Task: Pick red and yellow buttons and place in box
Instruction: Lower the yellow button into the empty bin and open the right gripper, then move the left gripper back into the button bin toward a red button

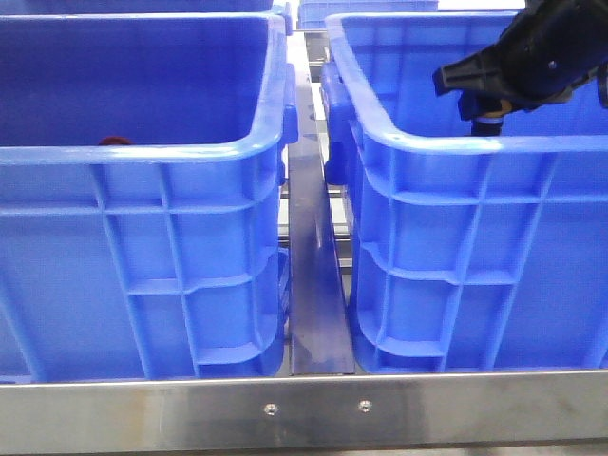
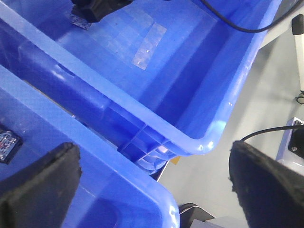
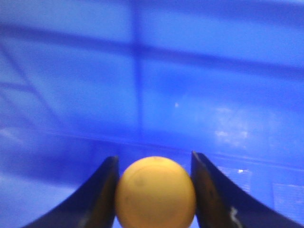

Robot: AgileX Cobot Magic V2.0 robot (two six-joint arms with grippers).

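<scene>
My right gripper [image 1: 486,110] hangs inside the top of the right blue box [image 1: 475,247], just above its near rim. It is shut on the yellow button [image 1: 492,122]. In the right wrist view the jaws of the right gripper [image 3: 153,164] press both sides of the button's yellow-orange domed cap [image 3: 156,194], with the blue box wall behind. A sliver of the red button [image 1: 115,141] shows over the near rim of the left box [image 1: 142,256]. My left gripper [image 2: 154,185] is wide open and empty above the left box's corner [image 2: 142,190].
A metal rail [image 1: 309,247] runs between the two boxes, and a metal bar [image 1: 304,408] crosses in front. More blue crates stand behind. A small dark part [image 2: 7,142] lies in the left box. Cables [image 2: 266,133] and grey floor lie beyond the boxes.
</scene>
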